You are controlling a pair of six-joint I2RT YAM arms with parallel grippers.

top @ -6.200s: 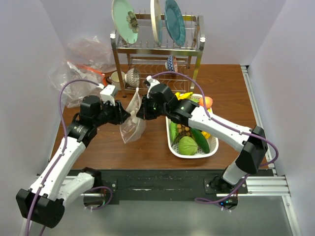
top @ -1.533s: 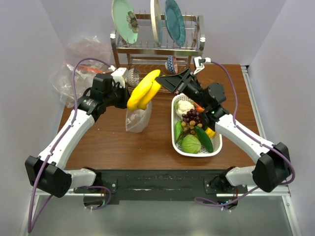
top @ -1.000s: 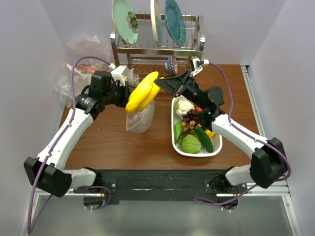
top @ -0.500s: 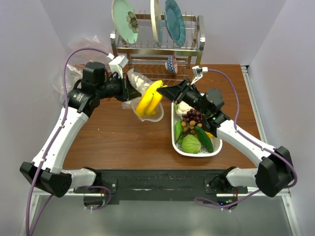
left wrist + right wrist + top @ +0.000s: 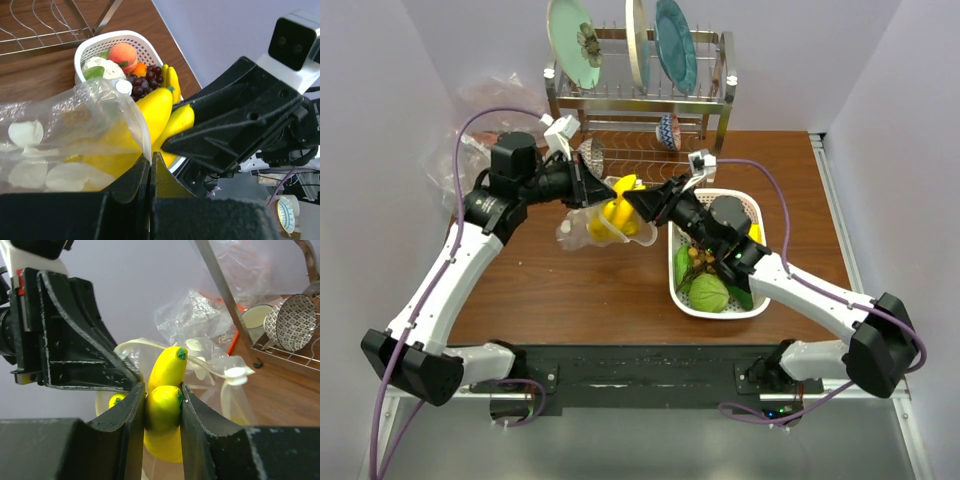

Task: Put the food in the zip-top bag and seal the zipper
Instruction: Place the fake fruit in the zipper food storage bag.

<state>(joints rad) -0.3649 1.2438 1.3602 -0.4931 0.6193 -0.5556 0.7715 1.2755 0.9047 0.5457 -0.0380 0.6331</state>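
Note:
My left gripper [image 5: 586, 190] is shut on the mouth edge of the dotted zip-top bag [image 5: 578, 228] and holds it off the table, mouth toward the right. In the left wrist view its jaws [image 5: 149, 161] pinch the bag's [image 5: 60, 140] rim. My right gripper [image 5: 636, 202] is shut on the yellow bananas [image 5: 618, 212], whose far ends sit inside the bag's mouth. The right wrist view shows the gripper [image 5: 163, 389] clamping the bananas [image 5: 167, 372] in front of the bag [image 5: 215, 372]. Other food, a peach [image 5: 123, 51] and grapes [image 5: 148, 80], lies in the basket.
A white basket [image 5: 720, 312] with a green cabbage [image 5: 701, 295] stands right of the bag. A metal dish rack [image 5: 640, 100] with plates stands at the back. A heap of plain clear plastic [image 5: 470, 150] lies at the back left.
My right gripper has pushed the bananas into the bag's mouth. My left gripper has risen and tipped the bag toward them.

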